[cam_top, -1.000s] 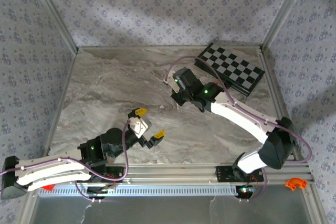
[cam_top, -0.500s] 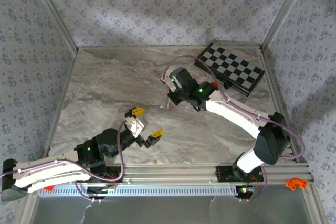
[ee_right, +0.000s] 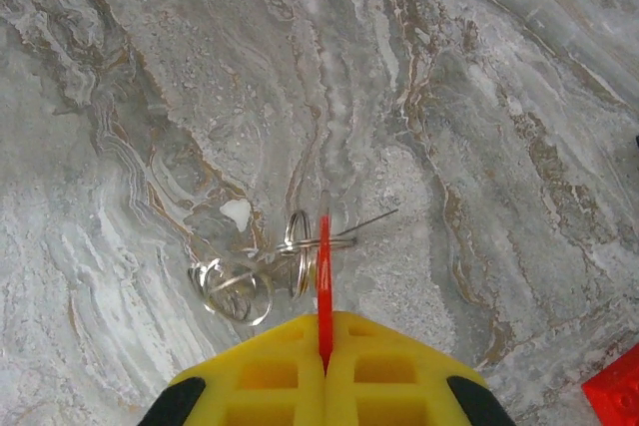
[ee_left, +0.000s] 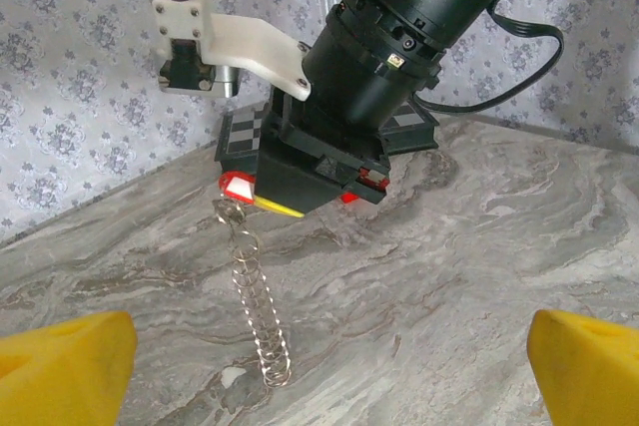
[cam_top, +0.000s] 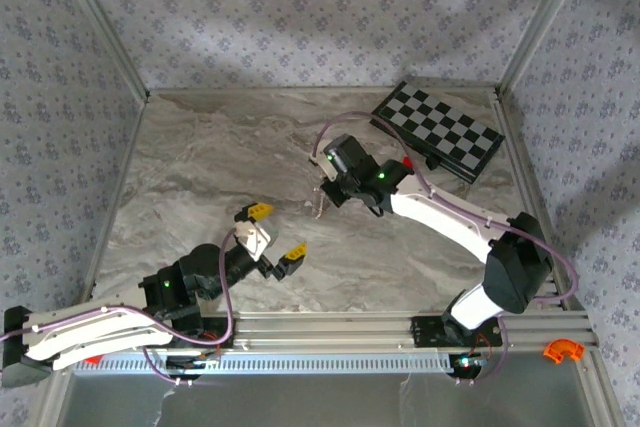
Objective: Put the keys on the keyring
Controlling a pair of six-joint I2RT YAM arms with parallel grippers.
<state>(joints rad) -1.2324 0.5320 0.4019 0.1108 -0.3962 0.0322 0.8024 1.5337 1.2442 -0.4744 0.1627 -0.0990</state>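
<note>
My right gripper [ee_right: 322,331] is shut on a thin red flat piece [ee_right: 323,256] seen edge-on, with a grey metal tip beyond it; I cannot tell if it is a key. Silver keyrings [ee_right: 300,242] loop around that piece, and more linked rings [ee_right: 232,288] trail to the left. In the left wrist view the right gripper [ee_left: 300,182] holds the top of a chain of rings [ee_left: 255,291] whose lower end hangs free above the marble table [ee_left: 479,276]. My left gripper [ee_left: 324,371] is open, its yellow fingertips [ee_left: 65,366] wide apart, facing the chain from the near side. From above, the left gripper [cam_top: 277,231] sits just left of and nearer than the right gripper [cam_top: 322,192].
A checkerboard [cam_top: 440,132] lies at the back right of the table. Patterned walls and metal frame posts [cam_top: 100,22] enclose the table. A red block [ee_right: 614,391] shows at the lower right of the right wrist view.
The right gripper has come down a little, and the ring chain now hangs below it. The left gripper has drawn back slightly to the left, still open.
</note>
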